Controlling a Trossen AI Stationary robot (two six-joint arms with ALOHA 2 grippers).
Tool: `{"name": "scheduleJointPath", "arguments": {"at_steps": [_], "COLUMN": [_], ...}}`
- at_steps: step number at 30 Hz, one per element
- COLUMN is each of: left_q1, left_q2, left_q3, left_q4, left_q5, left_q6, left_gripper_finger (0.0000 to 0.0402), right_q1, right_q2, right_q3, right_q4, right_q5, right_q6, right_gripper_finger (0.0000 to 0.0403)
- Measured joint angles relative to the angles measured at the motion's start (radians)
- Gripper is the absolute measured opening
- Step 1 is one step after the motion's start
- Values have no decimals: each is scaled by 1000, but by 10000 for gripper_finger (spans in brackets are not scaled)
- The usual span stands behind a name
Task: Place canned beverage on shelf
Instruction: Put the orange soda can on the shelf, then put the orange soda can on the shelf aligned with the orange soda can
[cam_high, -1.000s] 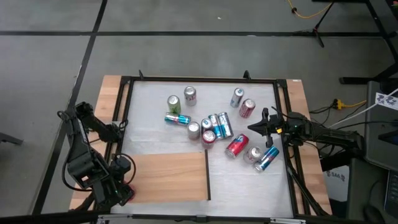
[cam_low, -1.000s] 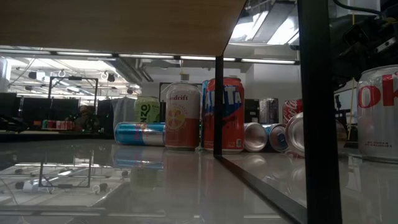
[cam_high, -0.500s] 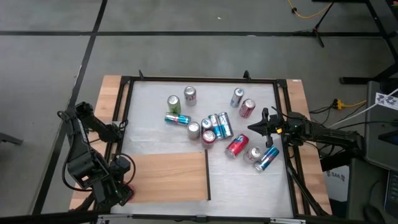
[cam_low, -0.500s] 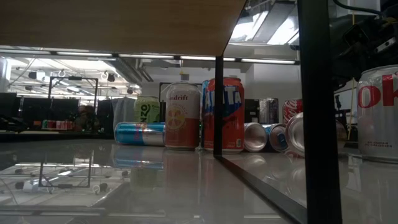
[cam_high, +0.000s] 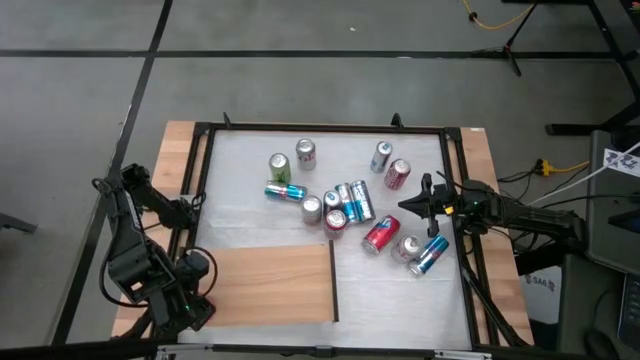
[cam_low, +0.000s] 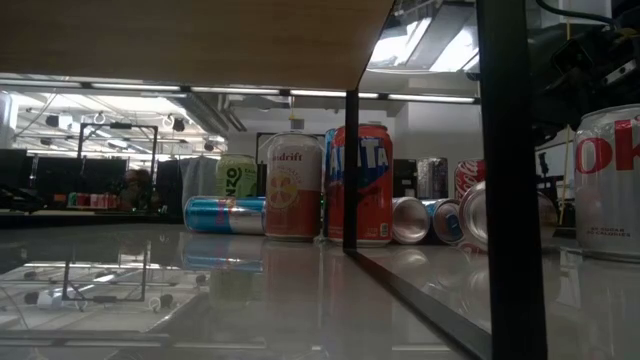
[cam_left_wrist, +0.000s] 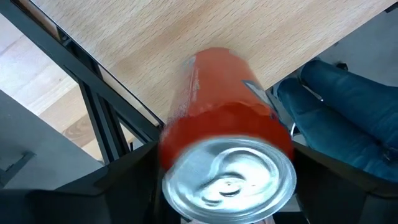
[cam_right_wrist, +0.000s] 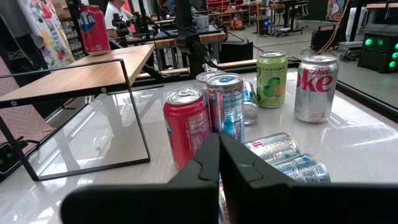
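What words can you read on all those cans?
"Diet Coke" on the silver can.
"CALAMANSI" on the green can.
"drift", its first letters hidden, on the pale orange can.
"NTA", cut off by a post, on the tall orange can.
"NZO" on the green can behind, partly hidden.
The other cans' lettering is too small or blurred to read.

Red can (cam_right_wrist: 94, 28) stands on the shelf (cam_high: 270, 285), seemingly near its corner.

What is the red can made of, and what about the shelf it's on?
The red can looks like thin metal: its top is bare, shiny silver with a pull tab, and its side is painted red. The shelf looks like light wood with grain lines, though it could be a printed wood-look panel.
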Motion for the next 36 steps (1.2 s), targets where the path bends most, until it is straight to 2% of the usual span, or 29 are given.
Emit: {"name": "scheduleJointPath", "arguments": {"at_steps": [7,15,26,32,36], "left_q1": [0,5,28,60,85], "left_q2": [0,0,-2,-22,-52], "left_q3": [0,20,111,114,114], "left_q4": [-1,-3,-4,-3,-4], "left_q5": [0,26,-23,-36,-90], "left_q6": [0,3,7,8,8], "left_gripper_finger": [376,377,377,377,377], "right_q1": [0,0,0,0,0], "right_q2": [0,0,0,0,0], "right_q3": [0,0,0,0,0], "right_q4": [0,0,0,0,0], "right_q5": [0,0,0,0,0], "right_q6": [0,0,0,0,0], "right_gripper_finger": [3,3,3,3,3]}}
